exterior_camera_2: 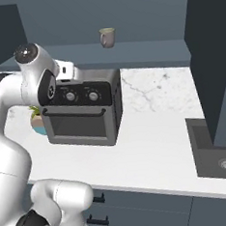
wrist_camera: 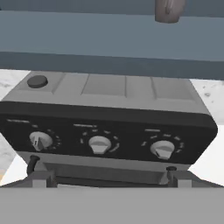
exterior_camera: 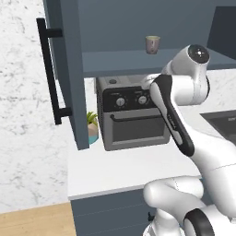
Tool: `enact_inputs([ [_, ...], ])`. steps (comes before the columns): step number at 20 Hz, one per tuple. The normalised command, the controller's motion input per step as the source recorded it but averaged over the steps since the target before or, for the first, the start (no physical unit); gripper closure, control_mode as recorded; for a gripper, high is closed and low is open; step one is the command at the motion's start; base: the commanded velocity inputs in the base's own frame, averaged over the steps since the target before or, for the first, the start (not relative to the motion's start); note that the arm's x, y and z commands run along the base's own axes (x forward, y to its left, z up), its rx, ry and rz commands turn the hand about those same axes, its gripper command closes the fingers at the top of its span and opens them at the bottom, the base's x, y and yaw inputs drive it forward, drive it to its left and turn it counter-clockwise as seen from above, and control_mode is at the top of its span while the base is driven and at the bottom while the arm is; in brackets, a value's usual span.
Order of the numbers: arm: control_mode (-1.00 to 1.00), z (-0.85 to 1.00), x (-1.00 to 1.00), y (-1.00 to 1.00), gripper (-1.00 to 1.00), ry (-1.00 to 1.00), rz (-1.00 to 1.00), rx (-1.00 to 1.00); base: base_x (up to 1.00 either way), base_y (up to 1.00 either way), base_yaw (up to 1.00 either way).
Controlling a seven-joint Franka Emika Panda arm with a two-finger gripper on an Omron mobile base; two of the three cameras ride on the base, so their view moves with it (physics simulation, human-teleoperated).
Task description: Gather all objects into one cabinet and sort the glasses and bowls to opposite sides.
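The dark slate-blue wall cabinet (exterior_camera: 133, 62) stands open, its door (exterior_camera: 69, 73) swung out to the left with a long black bar handle. One of the glasses, a small pinkish-beige cup with a handle, stands upright on the cabinet's bottom shelf. My gripper (exterior_camera_2: 72, 72) (wrist_camera: 101, 168) hovers low over the front of a toaster oven, below the shelf and left of the cup. Its fingertips (wrist_camera: 33, 162) stand wide apart with nothing between them, so it is open. The bowls are out of view.
A grey toaster oven (exterior_camera: 133, 117) (exterior_camera_2: 83, 112) (wrist_camera: 109, 118) with three knobs sits on the white counter (exterior_camera_2: 147, 150) under the cabinet. A small potted plant (exterior_camera: 92, 124) stands to its left. A dark sink (exterior_camera_2: 217, 149) is on the right, and the cabinet's right door (exterior_camera_2: 212, 62) hangs open above it.
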Motion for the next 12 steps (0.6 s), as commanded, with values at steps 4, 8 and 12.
enact_inputs([
  [4, -1.00, 0.47, 0.11, 0.00, -1.00, 0.00, -0.05, 0.00, 0.00, 0.00, 0.00],
  [8, -1.00, 1.00, 0.19, -0.02, -1.00, -0.04, -0.10, 0.00, 0.00, 0.00, 0.00],
  [12, -1.00, 0.49, 0.04, 0.00, -1.00, -0.13, -0.10, -0.02, 0.00, 0.00, 0.00],
])
